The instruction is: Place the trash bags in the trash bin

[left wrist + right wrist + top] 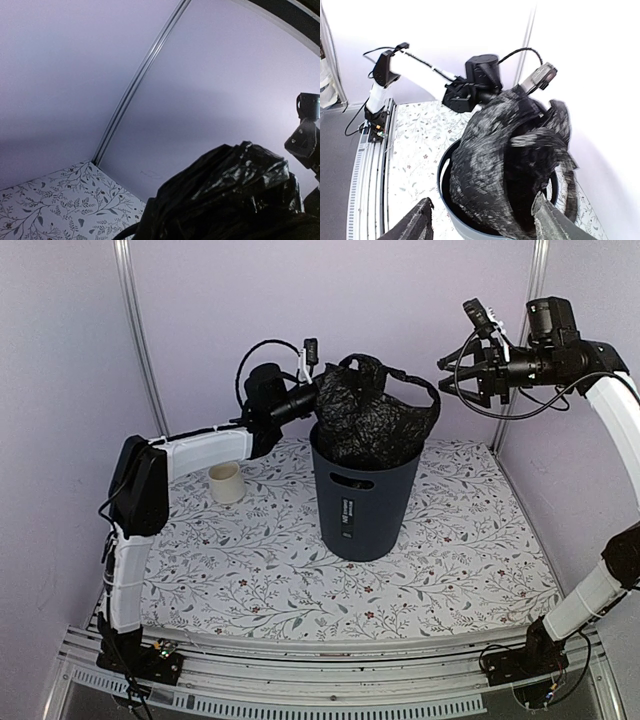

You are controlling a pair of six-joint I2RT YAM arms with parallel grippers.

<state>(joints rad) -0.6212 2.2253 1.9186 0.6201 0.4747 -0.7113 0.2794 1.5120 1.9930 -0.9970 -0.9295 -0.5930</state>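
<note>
The dark grey trash bin (357,508) stands upright in the middle of the table. The glossy black trash bag (370,418) is bunched in its mouth and rises well above the rim. My left gripper (318,390) is at the bag's upper left corner and holds it up. Its fingers are hidden by the plastic, and the bag (235,195) fills the lower right of the left wrist view. My right gripper (450,375) is raised to the right of the bag, open and empty. Seen from the right wrist (485,225), its fingers are spread above the bin's rim (444,175) and the bag (500,150).
A small cream cup (226,482) stands on the floral cloth left of the bin, below the left forearm. Walls close in on the back and sides. A loop of the bag (432,398) hangs out toward the right gripper.
</note>
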